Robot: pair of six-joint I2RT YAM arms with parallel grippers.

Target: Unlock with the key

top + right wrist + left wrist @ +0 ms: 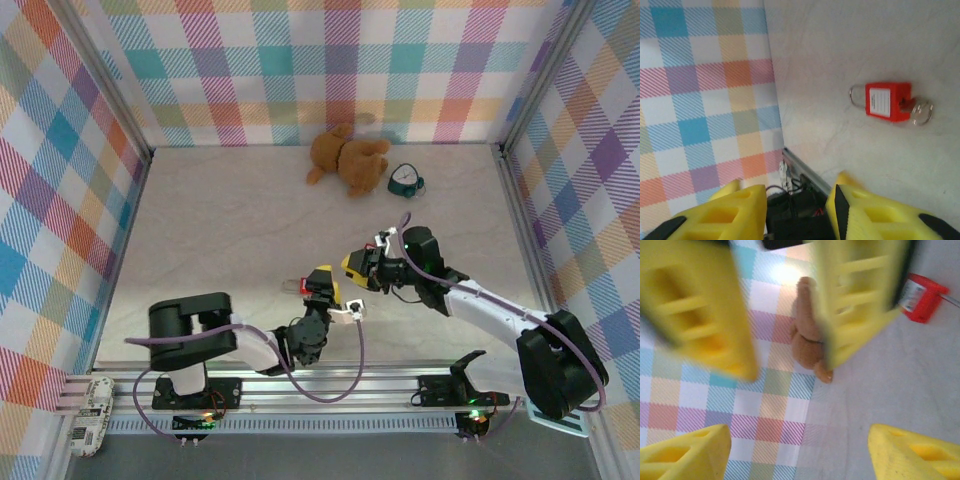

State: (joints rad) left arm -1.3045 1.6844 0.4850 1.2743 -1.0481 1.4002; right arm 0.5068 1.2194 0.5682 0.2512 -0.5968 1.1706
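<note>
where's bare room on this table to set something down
Bare: the table's left half, from the left wall to the teddy bear, and the far right corner. Crowded: the middle, where the left fingers and right fingers meet by the padlocks.

The whole worktop (230, 220) is viewed by the top external camera from well above and behind the arm bases, faced toward the far plaid wall (340, 70). The left wrist camera is set close behind the left tool (797, 440) and is aimed low along the worktop toward that same wall. The teddy bear (807, 330) at its foot is shared with the top view. The right wrist camera is carried just behind the right tool (795, 187) and is tilted down, near the surface, at the worktop and the left side wall (700, 90). A different red padlock (887, 101) is caught by each wrist view.
</note>
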